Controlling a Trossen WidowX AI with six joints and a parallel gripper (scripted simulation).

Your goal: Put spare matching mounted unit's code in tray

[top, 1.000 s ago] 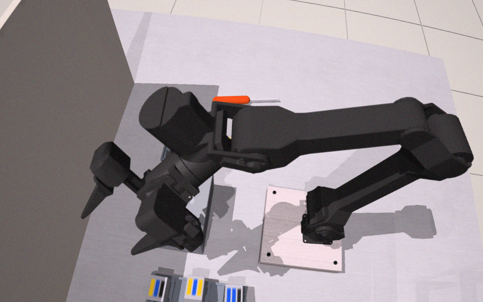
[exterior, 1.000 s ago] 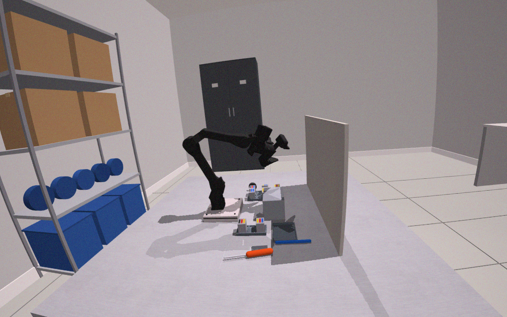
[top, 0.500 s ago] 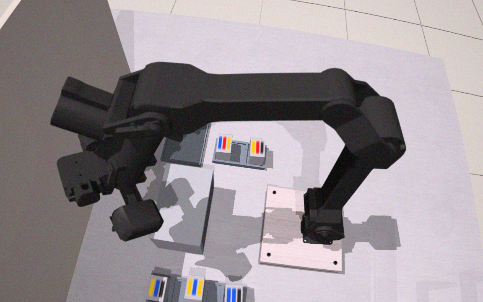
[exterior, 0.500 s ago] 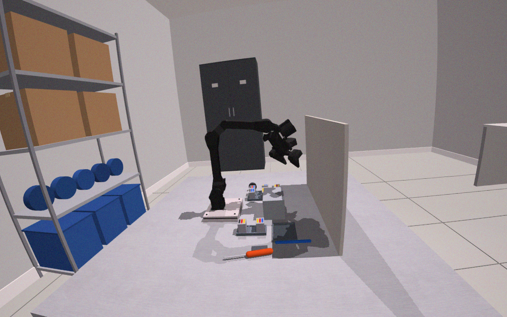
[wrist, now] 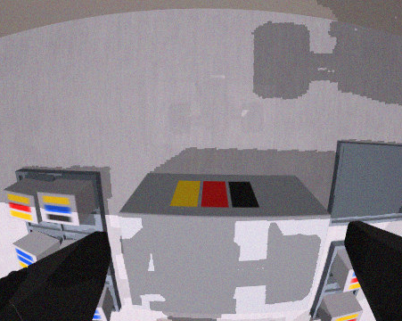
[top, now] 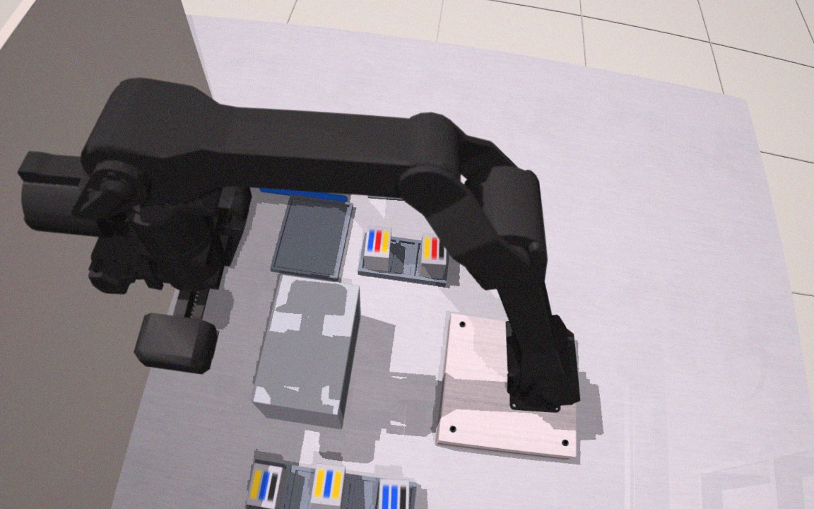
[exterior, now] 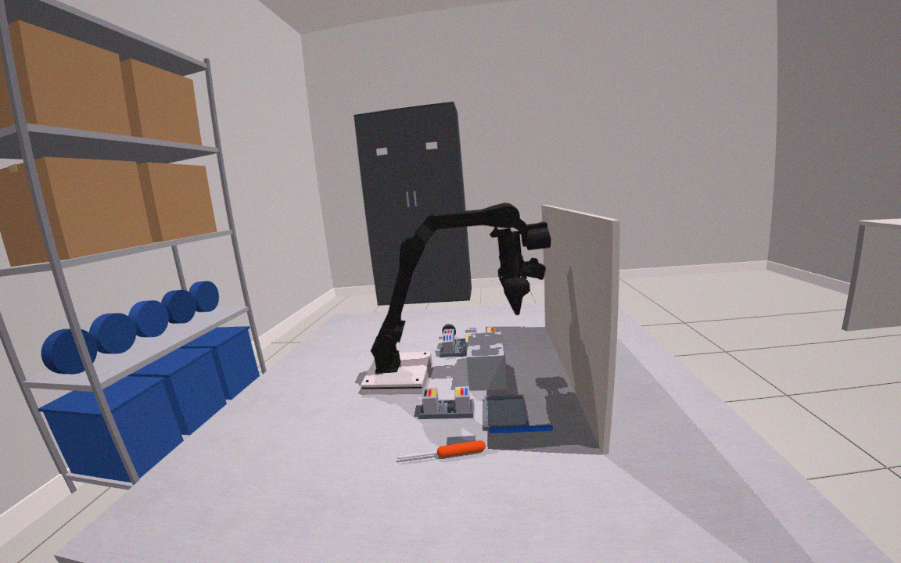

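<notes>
Below the hand (wrist: pixel 225 303) (spread, holding nothing), the mounted unit's (wrist: pixel 218 244) label (wrist: pixel 214 194) reads yellow-red-black.

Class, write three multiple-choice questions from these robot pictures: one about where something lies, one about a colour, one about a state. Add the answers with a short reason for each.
1. Where does the orange-handled screwdriver lie?
A. On the table in front of the tray
B. Inside the tray
C. On the shelf rack

2. Which colours, left to right in the wrist view, form the code on the mounted unit's back?
A. Blue, red, yellow
B. Yellow, red, black
C. Yellow, blue, black

3. What state is the gripper in?
A. Shut on a spare
B. Shut on nothing
C. Open, holding nothing

Answers:
1 A, since the exterior view shows it flat on the table near the tray.
2 B, since the wrist view shows those three bars.
3 C, since the fingers stand far apart with only the unit beyond.
</notes>
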